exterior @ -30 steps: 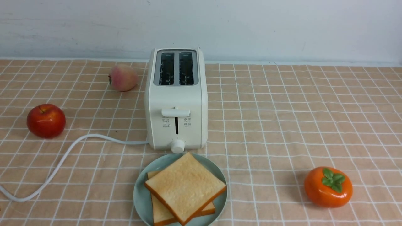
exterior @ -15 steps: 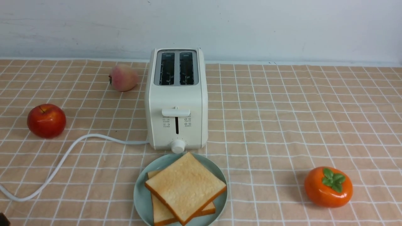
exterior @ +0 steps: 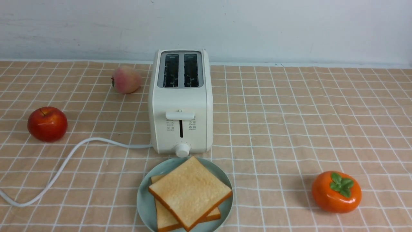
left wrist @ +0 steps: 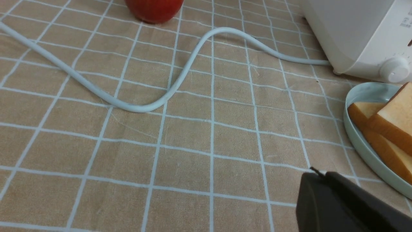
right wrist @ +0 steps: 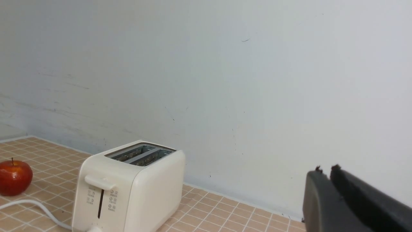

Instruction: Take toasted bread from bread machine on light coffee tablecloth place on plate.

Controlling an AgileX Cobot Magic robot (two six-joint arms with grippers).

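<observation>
On the round pale teal plate [exterior: 144, 197] we see both golden toast slices [exterior: 190, 190] stacked; both black tools, left [left wrist: 317, 175] and right [right wrist: 325, 170], sit pressed together, empty.

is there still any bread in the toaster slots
No, both slots of the bread machine are empty; the two slices of toasted bread lie stacked on the plate.

The left hand [left wrist: 317, 175] hung low with its fingers pressed together, holding nothing. The right hand [right wrist: 325, 169] was raised, likewise closed and empty.
</observation>
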